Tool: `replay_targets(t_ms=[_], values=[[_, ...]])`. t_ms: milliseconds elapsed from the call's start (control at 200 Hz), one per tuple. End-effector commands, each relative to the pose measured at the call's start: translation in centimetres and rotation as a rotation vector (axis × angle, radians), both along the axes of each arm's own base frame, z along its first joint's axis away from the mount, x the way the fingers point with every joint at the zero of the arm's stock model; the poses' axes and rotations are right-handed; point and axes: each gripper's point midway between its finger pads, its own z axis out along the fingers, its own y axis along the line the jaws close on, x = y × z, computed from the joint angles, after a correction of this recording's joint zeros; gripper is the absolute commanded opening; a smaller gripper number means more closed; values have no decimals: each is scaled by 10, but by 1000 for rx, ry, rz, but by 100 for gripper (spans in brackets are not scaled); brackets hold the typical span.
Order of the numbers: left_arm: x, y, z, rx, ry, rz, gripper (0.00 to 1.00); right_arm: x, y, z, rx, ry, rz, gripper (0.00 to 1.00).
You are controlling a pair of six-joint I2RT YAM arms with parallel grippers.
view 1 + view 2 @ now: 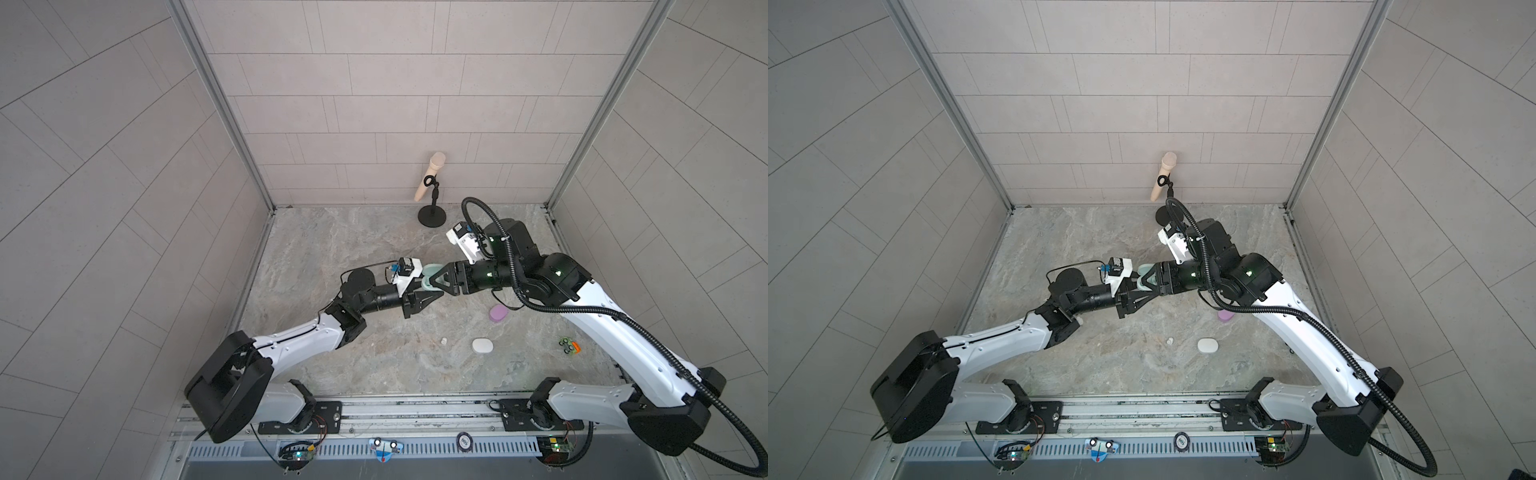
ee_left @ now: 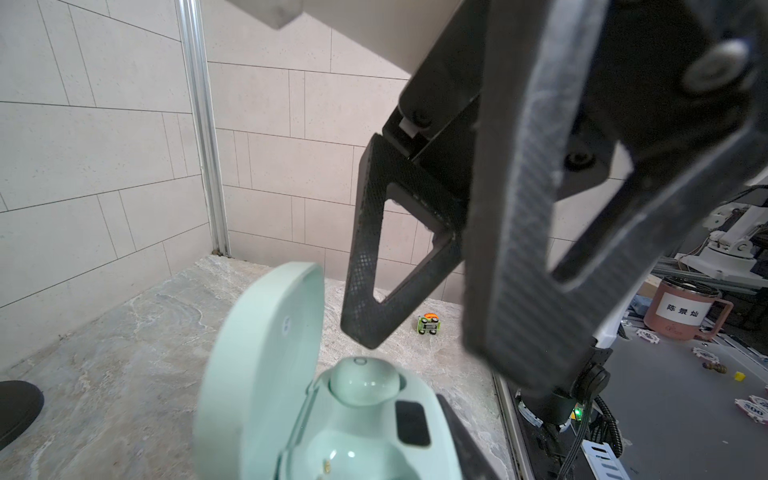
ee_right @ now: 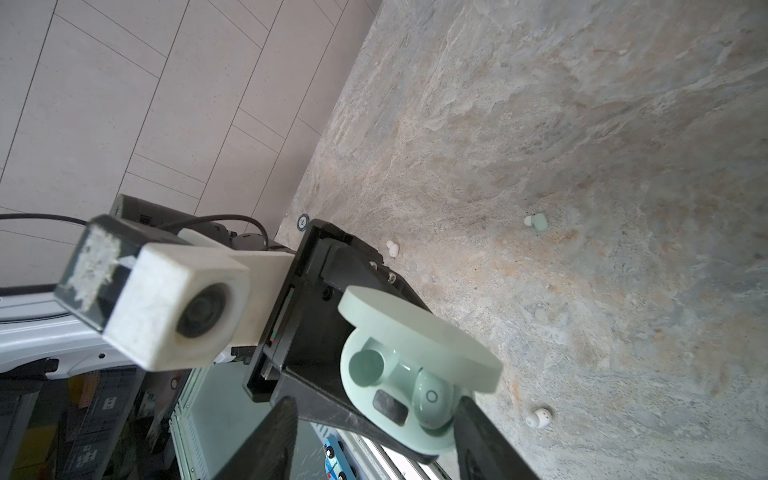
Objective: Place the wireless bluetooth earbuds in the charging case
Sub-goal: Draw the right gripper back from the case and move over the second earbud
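**Half-filled case, held between two hands.** The left hand (image 1: 429,291) is pressed together on the mint-green, pebble-shaped plastic charging case (image 3: 415,332). It appears to hold the case clear of the grey marbled counter (image 1: 353,249), with the hinged lid swung open. The right hand (image 2: 430,351) meets it from the opposite side. Its fingers are spread and pinch nothing, and their tips stand just beside the open mouth of the case.

Inside the case, one tiny mint-green, bean-shaped plastic seated bud (image 3: 432,399) fills its pocket. The neighbouring empty pocket (image 3: 362,366) shows bare.

Out on the counter, well apart from the case, lies a loose mint-green bud (image 3: 536,221). Two white buds of the same form lie there too, one (image 3: 392,248) near the left wrist and the other (image 3: 539,417) nearer the right hand. No lilac bud can be made out.

Farther out are an oval white case (image 1: 482,345), an oval lilac case (image 1: 498,313), a small green-and-orange toy car (image 1: 568,345) and a beige microphone on a black stand (image 1: 432,183).

*Step in hand (judged):* the mint pair is half inserted, and the spread right hand sits at the release point over the seated bud.

*Next move (judged):*
- The right hand should draw back without knocking the lid.
- It should then travel to the loose mint-green bud and take it in a fine pinch, since the bud is far smaller than a finger.
- It should turn the bud to match the empty pocket.
- Meanwhile the left hand should hold the case steady with the lid open
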Motion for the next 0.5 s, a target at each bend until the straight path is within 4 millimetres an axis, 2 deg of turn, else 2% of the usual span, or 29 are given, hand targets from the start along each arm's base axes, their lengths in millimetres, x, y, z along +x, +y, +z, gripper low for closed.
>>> replay_targets(t_ms=[0, 235, 365, 496], values=[[9, 11, -7, 6, 0, 52, 4, -5, -9, 5, -22, -30, -4, 66], [26, 45, -14, -7, 29, 190, 4, 5, -20, -21, -74, -26, -38, 68], [31, 66, -15, 3, 33, 267, 4, 22, -26, -48, -128, -21, -70, 69], [32, 84, -10, 0, 29, 330, 4, 47, -29, -89, -245, 1, -108, 69]])
